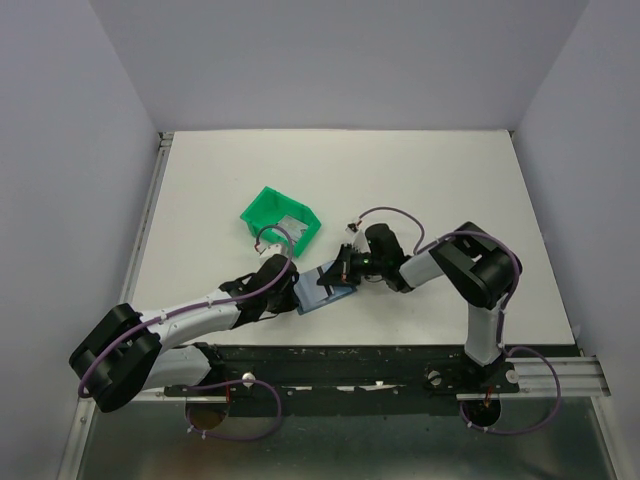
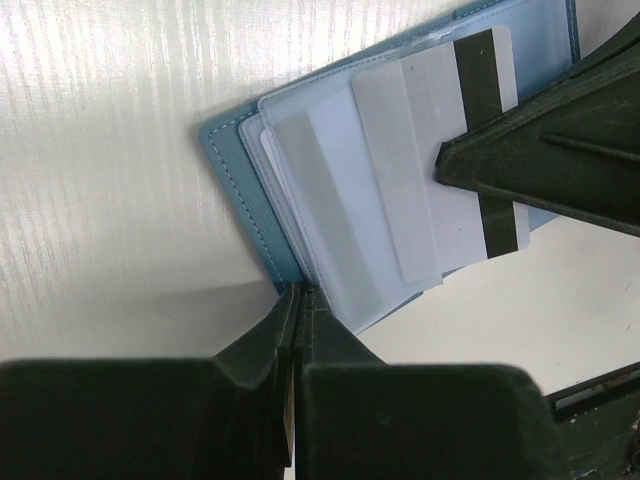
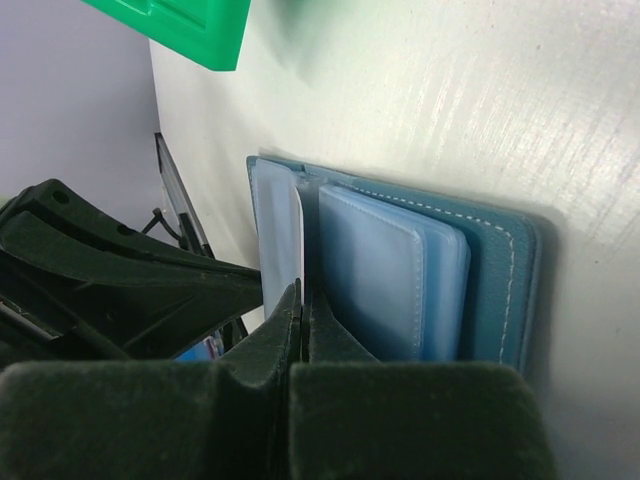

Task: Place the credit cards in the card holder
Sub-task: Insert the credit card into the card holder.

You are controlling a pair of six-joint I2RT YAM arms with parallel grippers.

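Top view: your left arm stretches low toward centre, left gripper (image 1: 289,290) at the flat slate-blue folding card holder (image 1: 320,296). Your right arm folds back, right gripper (image 1: 338,272) over the holder. White table (image 1: 450,180), green plastic bin (image 1: 282,220) behind, grey walls (image 1: 60,150).

Left wrist: fingers (image 2: 265,345) pinch the holder's edge.

Right wrist: jaws clamp the thin silvery dark-striped credit card (image 3: 301,240), edge-on between the holder's sleeves.

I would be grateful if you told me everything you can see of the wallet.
The wallet is a slate-blue, leather-like folder with light stitching along its edge. It lies open on the white table, near the green bin. Inside are clear, pale-blue plastic sleeves, fanned out. The left pincer is shut on its near edge. The right pincer holds a striped card against the sleeves.
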